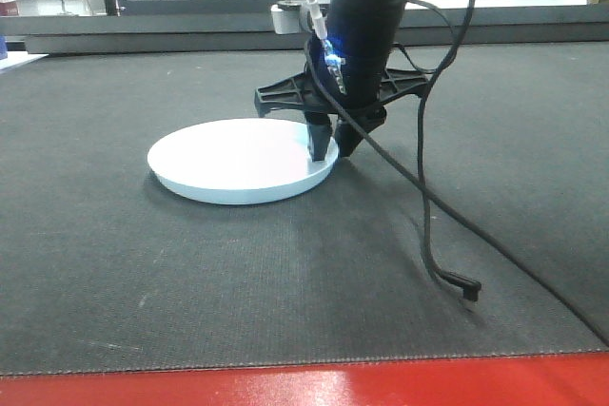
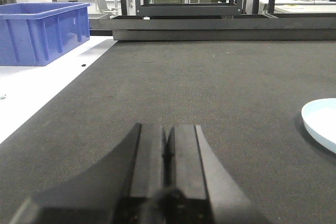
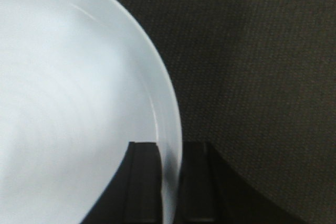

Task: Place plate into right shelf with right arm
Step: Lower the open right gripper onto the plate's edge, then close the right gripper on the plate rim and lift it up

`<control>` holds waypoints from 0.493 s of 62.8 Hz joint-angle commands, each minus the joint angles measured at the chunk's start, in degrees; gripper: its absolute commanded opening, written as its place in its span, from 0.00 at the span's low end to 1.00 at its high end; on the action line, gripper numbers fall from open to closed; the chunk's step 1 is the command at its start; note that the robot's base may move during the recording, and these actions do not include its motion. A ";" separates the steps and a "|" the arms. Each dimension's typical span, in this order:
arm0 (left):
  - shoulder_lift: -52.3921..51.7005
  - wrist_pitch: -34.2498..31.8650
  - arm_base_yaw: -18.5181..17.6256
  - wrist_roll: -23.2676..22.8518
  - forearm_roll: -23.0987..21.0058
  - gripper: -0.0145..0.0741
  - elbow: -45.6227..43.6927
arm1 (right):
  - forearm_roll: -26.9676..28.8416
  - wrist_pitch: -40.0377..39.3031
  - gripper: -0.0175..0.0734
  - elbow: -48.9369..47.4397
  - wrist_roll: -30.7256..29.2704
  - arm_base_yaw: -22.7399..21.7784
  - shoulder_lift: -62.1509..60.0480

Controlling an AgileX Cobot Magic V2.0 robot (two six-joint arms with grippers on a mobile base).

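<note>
Pinching the plate (image 1: 238,161) at its rim with the right gripper (image 1: 333,151) — one finger down on the inner slope, the other outside the edge, the rim sandwiched between them with no gap to be seen in the right wrist view. Lying flat on the dark mat (image 1: 495,140), white and bare, gripped at the edge that falls to the right in the front view. Angled steeply down from above on a black arm, with a black cable (image 1: 425,225) trailing off it onto the mat just beside the plate. Held well above the same mat, apart from the plate and to its left — left gripper (image 2: 167,129), fingers pressed together on nothing. Standing far off on a white surface (image 2: 31,87), a blue bin (image 2: 42,30). Running along the mat's near side, a red edge (image 1: 304,387).
</note>
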 commanded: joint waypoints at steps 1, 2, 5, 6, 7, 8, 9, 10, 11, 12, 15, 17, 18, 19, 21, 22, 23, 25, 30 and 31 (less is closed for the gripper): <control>-0.63 -5.10 0.09 -0.14 -0.12 0.11 0.45 | -1.02 -2.20 0.27 -1.81 -0.17 0.03 -3.32; -0.63 -5.10 0.09 -0.14 -0.12 0.11 0.45 | -1.02 -2.20 0.24 -1.81 -0.17 0.03 -3.45; -0.63 -5.10 0.09 -0.14 -0.12 0.11 0.45 | -1.02 -2.26 0.25 -1.81 -0.17 0.03 -3.92; -0.63 -5.10 0.09 -0.14 -0.12 0.11 0.45 | -1.14 -2.26 0.26 -1.81 -0.17 0.03 -4.13; -0.63 -5.10 0.09 -0.14 -0.12 0.11 0.45 | -1.15 -2.26 0.26 -1.81 -0.17 0.03 -4.46; -0.63 -5.10 0.09 -0.14 -0.12 0.11 0.45 | -1.15 -2.26 0.26 -1.81 -0.17 0.03 -4.64; -0.63 -5.10 0.09 -0.14 -0.12 0.11 0.45 | -1.15 -2.26 0.25 -1.81 -0.17 0.03 -4.87; -0.63 -5.10 0.09 -0.14 -0.12 0.11 0.45 | -1.20 -2.26 0.25 -1.81 -0.17 0.03 -5.15; -0.63 -5.10 0.09 -0.14 -0.12 0.11 0.45 | -1.20 -2.20 0.25 -1.81 -0.17 0.03 -5.59; -0.63 -5.10 0.09 -0.14 -0.12 0.11 0.45 | -1.29 -2.06 0.25 -1.81 -0.17 0.03 -5.84; -0.63 -5.10 0.09 -0.14 -0.12 0.11 0.45 | -1.60 -1.63 0.25 -1.81 -0.17 -0.03 -6.98; -0.63 -5.10 0.09 -0.14 -0.12 0.11 0.45 | -1.76 -1.32 0.25 -1.74 -0.17 -0.03 -7.81; -0.63 -5.10 0.09 -0.14 -0.12 0.11 0.45 | -1.83 -1.09 0.25 -1.67 -0.23 -0.03 -8.35; -0.63 -5.10 0.09 -0.14 -0.12 0.11 0.45 | -1.95 -0.70 0.25 -1.67 -0.30 -0.03 -8.79; -0.63 -5.10 0.09 -0.14 -0.12 0.11 0.45 | -2.23 -0.10 0.25 -1.67 -0.48 -0.03 -9.78; -0.63 -5.10 0.09 -0.14 -0.12 0.11 0.45 | -2.37 0.22 0.25 -1.67 -0.47 -0.03 -10.22; -0.63 -5.10 0.09 -0.14 -0.12 0.11 0.45 | -2.51 0.69 0.25 -1.61 -0.47 -0.03 -10.65; -0.63 -5.10 0.09 -0.14 -0.12 0.11 0.45 | -2.83 1.18 0.25 -1.52 -0.47 -0.03 -11.56; -0.63 -5.10 0.09 -0.14 -0.12 0.11 0.45 | -4.00 1.06 0.25 0.23 -0.81 -0.03 -14.80; -0.63 -5.10 0.09 -0.14 -0.12 0.11 0.45 | -4.25 0.80 0.25 0.96 -0.95 -0.03 -15.73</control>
